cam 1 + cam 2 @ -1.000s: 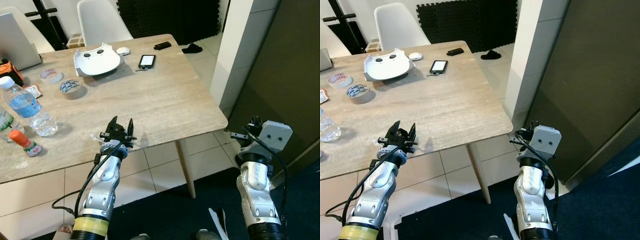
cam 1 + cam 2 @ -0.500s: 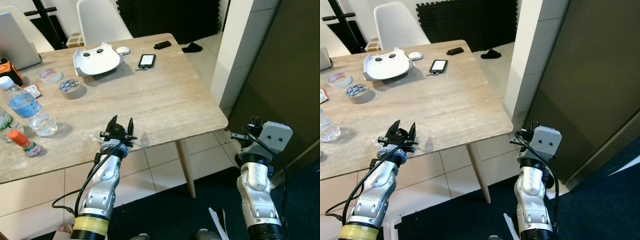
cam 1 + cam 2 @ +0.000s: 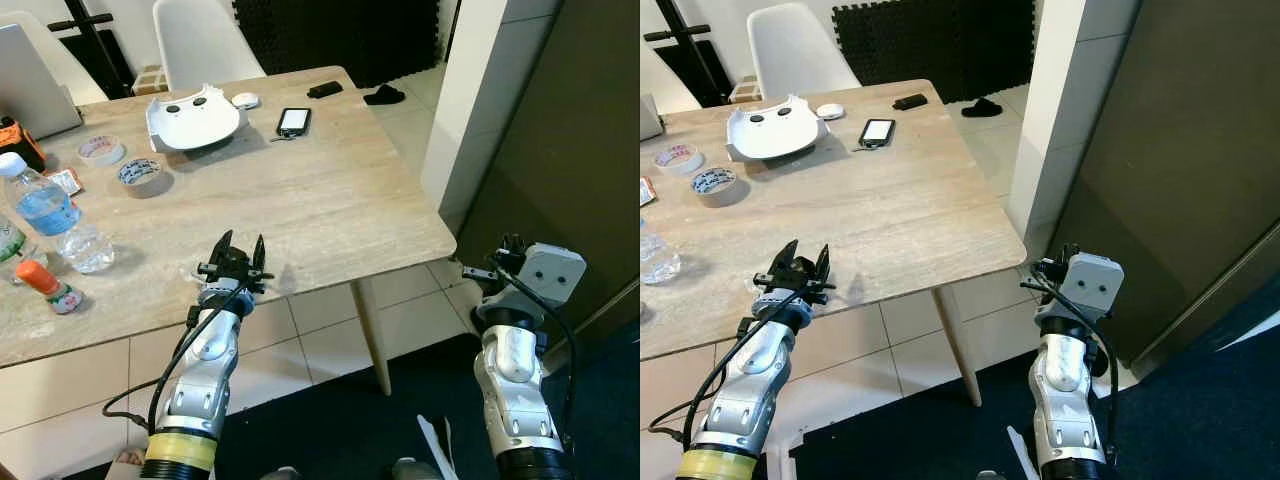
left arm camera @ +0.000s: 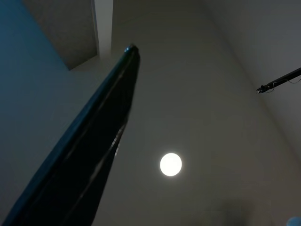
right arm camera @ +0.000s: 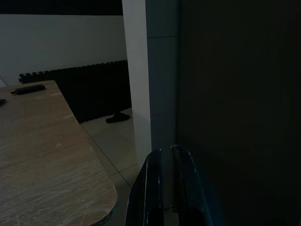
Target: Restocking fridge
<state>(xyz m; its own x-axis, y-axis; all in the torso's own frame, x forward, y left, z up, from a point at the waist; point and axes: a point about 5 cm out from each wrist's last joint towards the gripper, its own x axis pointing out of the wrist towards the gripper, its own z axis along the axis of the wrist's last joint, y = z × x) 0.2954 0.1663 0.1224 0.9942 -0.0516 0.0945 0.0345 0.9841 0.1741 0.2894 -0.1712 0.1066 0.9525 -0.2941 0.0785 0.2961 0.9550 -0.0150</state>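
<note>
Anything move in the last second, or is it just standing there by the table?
Nothing has visibly changed. The left gripper still hovers, fingers spread, at the near edge of the wooden table; the right gripper still sits low beside the dark fridge door, holding nothing. The water bottle, tape rolls and phone lie where they were.

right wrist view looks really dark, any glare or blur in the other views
Right wrist view: dim, the right gripper in shade by the dark fridge door. Left wrist view: a ceiling light glares. Both eye views: evenly lit and sharp across the table.
</note>
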